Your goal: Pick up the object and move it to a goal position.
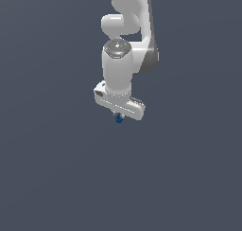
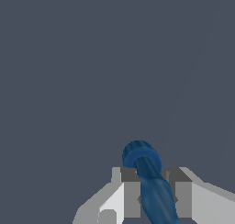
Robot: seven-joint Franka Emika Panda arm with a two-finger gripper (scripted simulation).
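Blue and small, the object (image 2: 149, 182) sits squeezed between the two jaws of the white gripper (image 2: 153, 198), which are clamped on it. A loose squeeze could let it slip and fall.

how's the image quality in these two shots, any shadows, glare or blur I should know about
Exterior view: flat, even light, no cast shadow or glare on the grey background; the blue object is tiny and coarse under the gripper. Wrist view: sharp enough, edges jagged, the object fills the gap between the fingers, soft shading only.
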